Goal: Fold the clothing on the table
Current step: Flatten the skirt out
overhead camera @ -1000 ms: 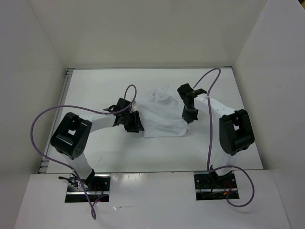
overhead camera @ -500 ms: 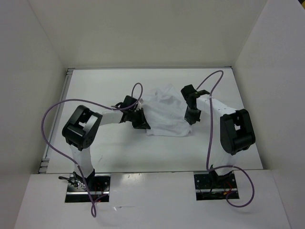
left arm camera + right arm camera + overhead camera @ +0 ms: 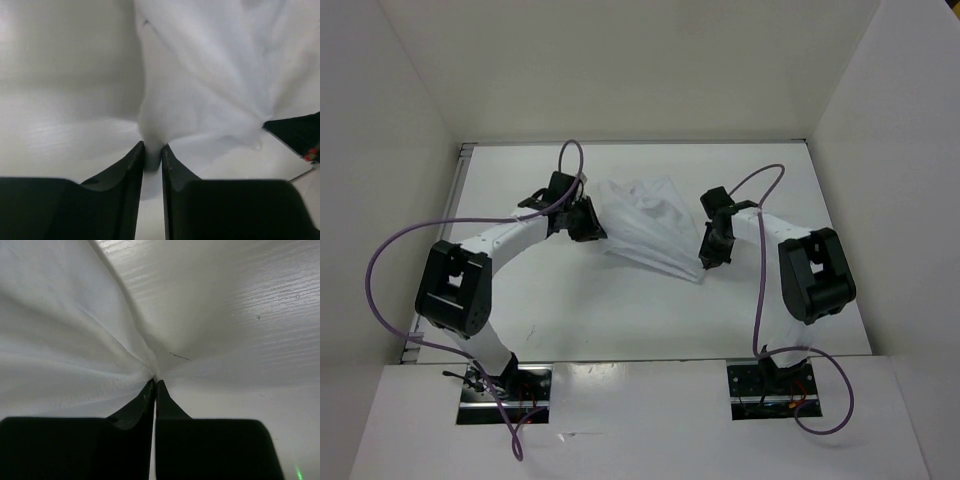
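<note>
I saw clothing (image 3: 648, 214) strung sideways between left gripper (image 3: 589, 223) and right gripper (image 3: 708, 256), each pinching an opposite edge.

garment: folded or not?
Not folded: the white garment hangs bunched and stretched between the left pincer and right pincer, each pinching an edge.

Overhead view, wrist close-ups (clothing (image 3: 645, 222) shared)

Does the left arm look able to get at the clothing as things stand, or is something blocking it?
Probably yes: the left end effector is closed on a bunch of fabric at the left edge of the clothing, and nothing else lies between them on the table.
</note>
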